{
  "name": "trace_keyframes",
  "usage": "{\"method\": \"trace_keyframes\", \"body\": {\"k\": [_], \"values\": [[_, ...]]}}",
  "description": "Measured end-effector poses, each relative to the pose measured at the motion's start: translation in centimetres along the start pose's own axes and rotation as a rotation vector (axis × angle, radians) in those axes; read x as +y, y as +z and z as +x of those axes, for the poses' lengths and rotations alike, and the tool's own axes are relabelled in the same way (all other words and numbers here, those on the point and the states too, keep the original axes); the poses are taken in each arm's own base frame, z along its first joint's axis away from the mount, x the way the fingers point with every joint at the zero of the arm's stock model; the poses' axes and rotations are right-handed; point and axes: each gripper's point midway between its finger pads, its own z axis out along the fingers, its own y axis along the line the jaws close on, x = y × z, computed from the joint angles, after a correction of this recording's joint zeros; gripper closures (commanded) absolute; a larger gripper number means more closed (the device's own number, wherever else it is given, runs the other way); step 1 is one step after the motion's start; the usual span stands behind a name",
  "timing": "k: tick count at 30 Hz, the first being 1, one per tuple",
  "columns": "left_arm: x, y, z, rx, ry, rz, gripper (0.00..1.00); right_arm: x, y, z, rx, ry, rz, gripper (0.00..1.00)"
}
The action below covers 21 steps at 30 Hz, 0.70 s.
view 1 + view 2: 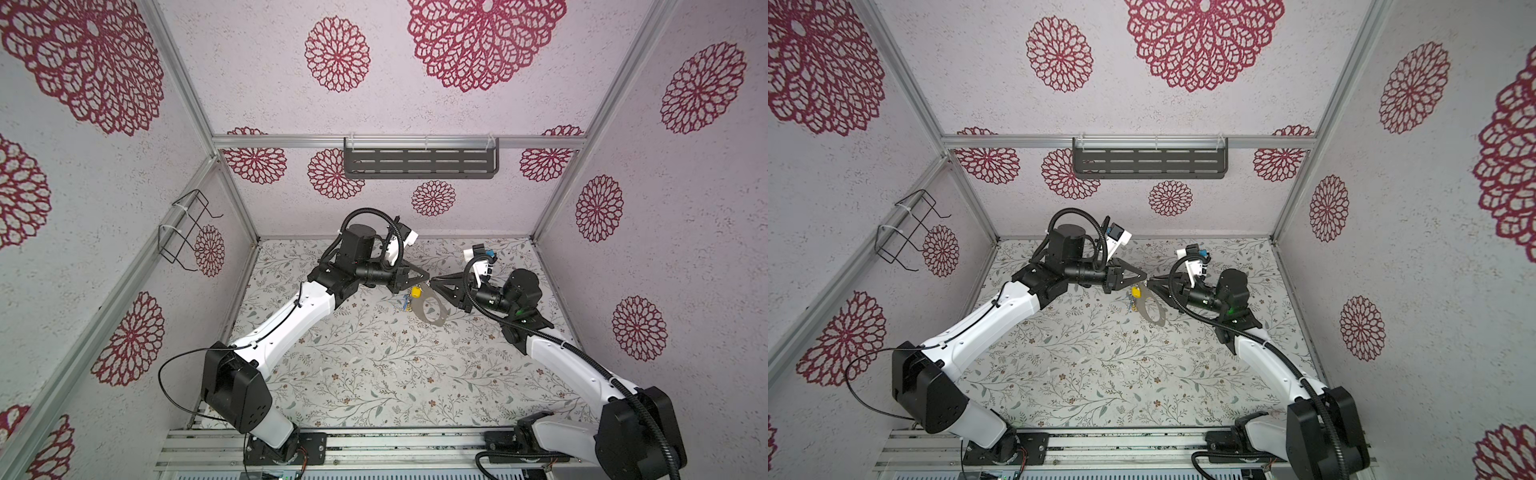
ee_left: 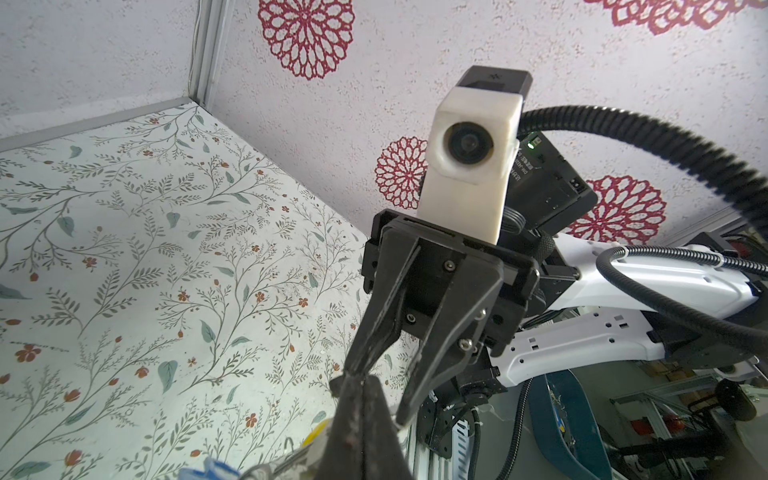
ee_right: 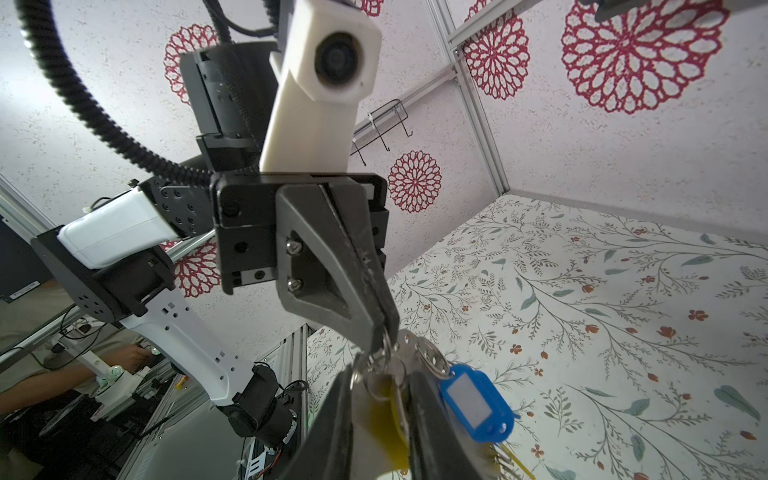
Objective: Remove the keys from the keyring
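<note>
Keyring hangs from left jaws, pinched shut; right jaws part-open beside yellow key. We'd grab squarely, tug gently.

Your left gripper showed close up, its dark fingers pressed tight together. The right gripper faced you with its jaws apart and its tips just beside yours, a white wrist camera mounted on it. Slivers of the blue and yellow keys showed against the floral table.
</note>
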Motion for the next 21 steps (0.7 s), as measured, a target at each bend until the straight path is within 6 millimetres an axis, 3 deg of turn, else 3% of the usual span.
{"method": "trace_keyframes", "body": {"k": [12, 21], "values": [[0.4, 0.3, 0.2, 0.009, -0.01, -0.005, 1.0, -0.9, 0.9, 0.5, 0.001, 0.047, -0.034, 0.78], [0.3, 0.4, -0.3, 0.009, -0.01, -0.006, 1.0, -0.5, 1.0, 0.2, -0.006, 0.041, -0.051, 0.9]]}}
